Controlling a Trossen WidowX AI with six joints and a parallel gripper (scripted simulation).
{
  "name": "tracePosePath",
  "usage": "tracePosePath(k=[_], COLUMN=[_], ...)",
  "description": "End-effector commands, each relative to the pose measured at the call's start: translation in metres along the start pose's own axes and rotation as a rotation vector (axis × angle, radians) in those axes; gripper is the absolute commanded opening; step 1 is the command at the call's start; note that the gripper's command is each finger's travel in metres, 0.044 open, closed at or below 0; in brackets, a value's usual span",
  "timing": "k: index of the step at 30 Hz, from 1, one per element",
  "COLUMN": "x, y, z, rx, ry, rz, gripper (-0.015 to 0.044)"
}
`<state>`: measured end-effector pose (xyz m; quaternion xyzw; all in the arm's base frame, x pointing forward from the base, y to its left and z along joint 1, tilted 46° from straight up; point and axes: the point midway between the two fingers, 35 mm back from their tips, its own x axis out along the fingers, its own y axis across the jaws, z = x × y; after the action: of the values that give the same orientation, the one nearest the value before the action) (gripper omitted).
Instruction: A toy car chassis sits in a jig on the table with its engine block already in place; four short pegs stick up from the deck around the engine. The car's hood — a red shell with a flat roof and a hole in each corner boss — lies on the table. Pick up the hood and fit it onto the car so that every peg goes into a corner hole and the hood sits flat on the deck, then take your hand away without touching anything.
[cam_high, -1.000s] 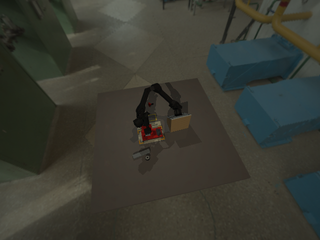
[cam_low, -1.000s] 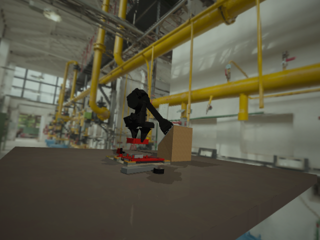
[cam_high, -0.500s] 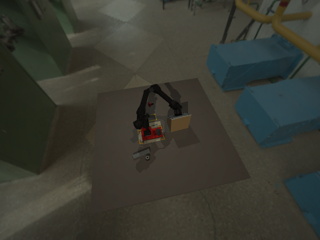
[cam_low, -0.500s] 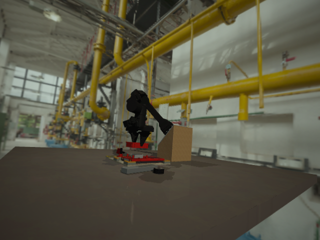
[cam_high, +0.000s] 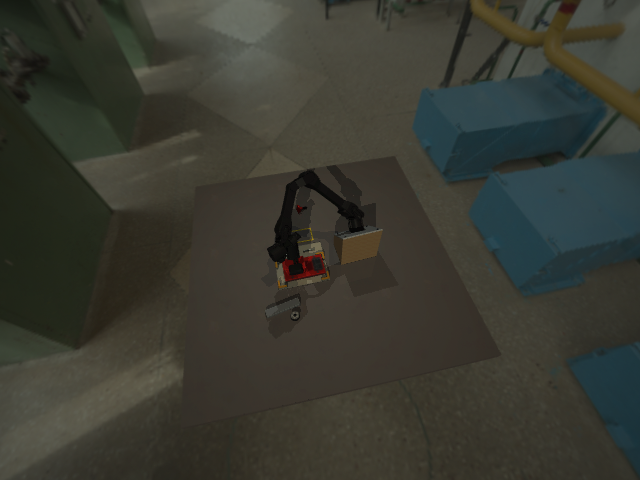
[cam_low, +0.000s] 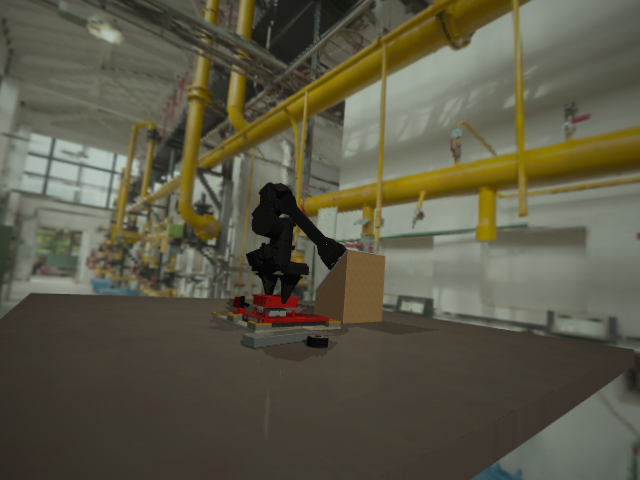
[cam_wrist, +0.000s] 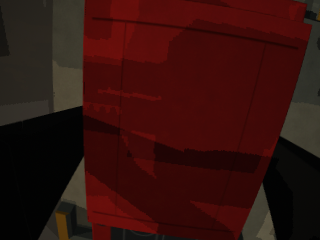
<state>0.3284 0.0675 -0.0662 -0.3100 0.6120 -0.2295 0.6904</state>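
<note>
My gripper (cam_high: 296, 268) (cam_low: 276, 298) (cam_wrist: 178, 129) is shut on the red hood (cam_low: 260, 301) (cam_wrist: 175, 95), one finger on each side. The hood is roughly level, roof up, over one end of the red chassis (cam_high: 310, 275) (cam_low: 311, 318). In the exterior view a small gap shows between hood and deck, with the grey engine block (cam_low: 275, 312) visible in it and short posts near the hood's corners. Whether the pegs are in the holes cannot be told. The chassis sits in the pale jig (cam_high: 305, 283) with orange-marked corners.
A grey bar (cam_high: 281, 307) (cam_low: 271, 339) and a black wheel (cam_high: 295, 315) (cam_low: 317, 341) lie in front of the jig. The wooden wedge (cam_high: 360, 246) (cam_low: 364, 286) under the arm's base stands right of it. A yellow outline (cam_high: 311, 235) and a small red-and-black part (cam_high: 299, 208) (cam_low: 238, 303) are behind.
</note>
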Motion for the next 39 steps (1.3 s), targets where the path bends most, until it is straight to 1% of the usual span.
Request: tracePosePath(k=[1,21,39], x=[0.0013,0.0017,0.0093], y=[-0.0004,-0.0004,-0.0007], z=[-0.0006,-0.0005,-0.0004], rx=[-0.006,-0.006,-0.006], ry=[-0.002,-0.002,-0.002], rz=[-0.006,-0.006,-0.006], gripper=[0.0,0.0,0.0])
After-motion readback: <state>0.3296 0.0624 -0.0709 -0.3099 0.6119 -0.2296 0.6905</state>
